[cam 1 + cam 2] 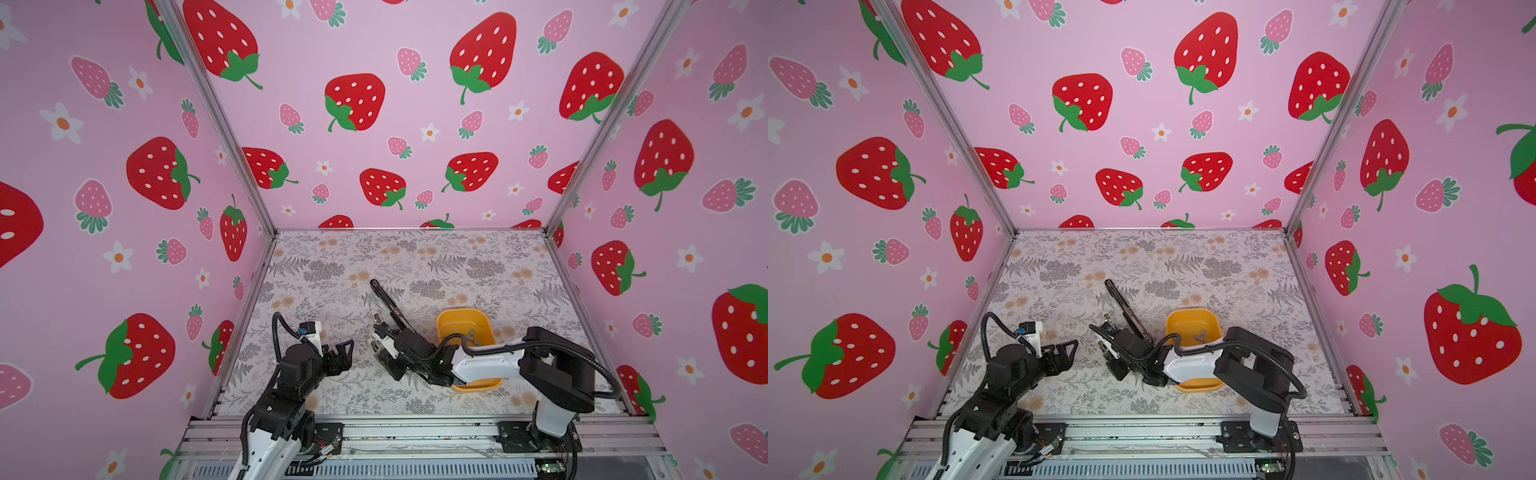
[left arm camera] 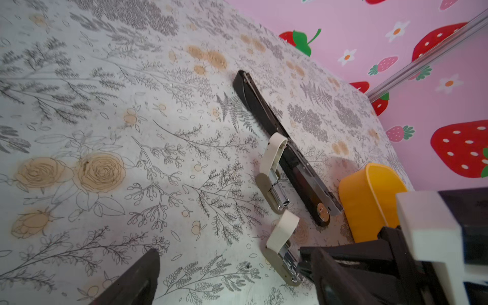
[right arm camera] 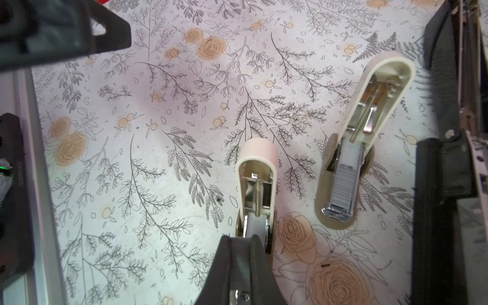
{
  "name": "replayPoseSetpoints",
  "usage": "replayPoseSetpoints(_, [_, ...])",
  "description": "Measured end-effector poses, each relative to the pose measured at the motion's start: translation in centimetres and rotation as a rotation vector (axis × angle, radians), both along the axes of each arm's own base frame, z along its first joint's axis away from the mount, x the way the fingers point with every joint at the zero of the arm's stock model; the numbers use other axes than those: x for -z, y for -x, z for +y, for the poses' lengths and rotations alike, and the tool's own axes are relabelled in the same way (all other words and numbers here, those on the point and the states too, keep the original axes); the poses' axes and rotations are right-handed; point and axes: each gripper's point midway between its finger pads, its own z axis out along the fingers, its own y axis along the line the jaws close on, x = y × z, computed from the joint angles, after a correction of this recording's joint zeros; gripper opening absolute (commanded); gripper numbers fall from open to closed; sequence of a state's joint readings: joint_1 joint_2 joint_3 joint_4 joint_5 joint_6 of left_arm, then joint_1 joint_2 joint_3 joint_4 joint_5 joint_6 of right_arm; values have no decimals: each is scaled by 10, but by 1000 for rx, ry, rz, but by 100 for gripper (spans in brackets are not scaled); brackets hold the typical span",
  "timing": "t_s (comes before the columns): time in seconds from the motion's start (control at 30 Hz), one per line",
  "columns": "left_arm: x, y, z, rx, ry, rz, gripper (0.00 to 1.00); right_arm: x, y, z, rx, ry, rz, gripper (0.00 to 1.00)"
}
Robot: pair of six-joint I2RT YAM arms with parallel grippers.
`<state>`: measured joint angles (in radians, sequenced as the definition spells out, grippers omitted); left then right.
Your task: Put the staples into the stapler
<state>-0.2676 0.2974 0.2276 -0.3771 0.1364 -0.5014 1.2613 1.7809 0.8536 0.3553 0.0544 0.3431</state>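
The black stapler (image 1: 386, 301) (image 1: 1121, 301) (image 2: 264, 111) lies swung open flat mid-table, its metal channel facing up. Loose grey staples (image 1: 471, 334) (image 1: 1200, 334) lie in the yellow bin (image 1: 461, 316). My right gripper (image 3: 241, 239) (image 1: 384, 351) is shut on a thin grey staple strip. Its tips rest in the open tray of the nearer small white-topped stapler (image 3: 257, 169), beside the black stapler's near end. My left gripper (image 2: 237, 280) (image 1: 347, 353) hovers open and empty just left of that small stapler.
A second small white-topped stapler (image 3: 369, 118) (image 2: 272, 158) stands open with a row of staples in its tray, close against the black stapler. The yellow bin (image 2: 369, 200) sits under my right forearm. Pink walls close in three sides.
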Motion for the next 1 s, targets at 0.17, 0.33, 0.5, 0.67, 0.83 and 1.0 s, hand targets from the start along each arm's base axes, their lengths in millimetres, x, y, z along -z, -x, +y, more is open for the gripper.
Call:
replayPoseSetpoints(0.17, [6, 0, -4, 26, -2, 32, 91, 8, -1, -3, 7, 27, 3, 6])
replayPoseSetpoints(0.33, [-5, 0, -5, 28, 14, -20, 92, 8, -2, -3, 13, 30, -1, 6])
replayPoseSetpoints(0.5, [-15, 1, -5, 28, 26, -68, 92, 8, -3, -4, 19, 32, -6, 6])
replayPoseSetpoints(0.67, [-16, 1, -4, 25, 26, -74, 92, 9, -3, -5, 21, 36, -6, 6])
replayPoseSetpoints(0.83, [-13, 1, -4, 22, 21, -59, 92, 8, -3, -4, 21, 34, -6, 6])
replayPoseSetpoints(1.0, [-11, 0, -4, 22, 18, -50, 92, 7, -2, -3, 22, 36, -10, 6])
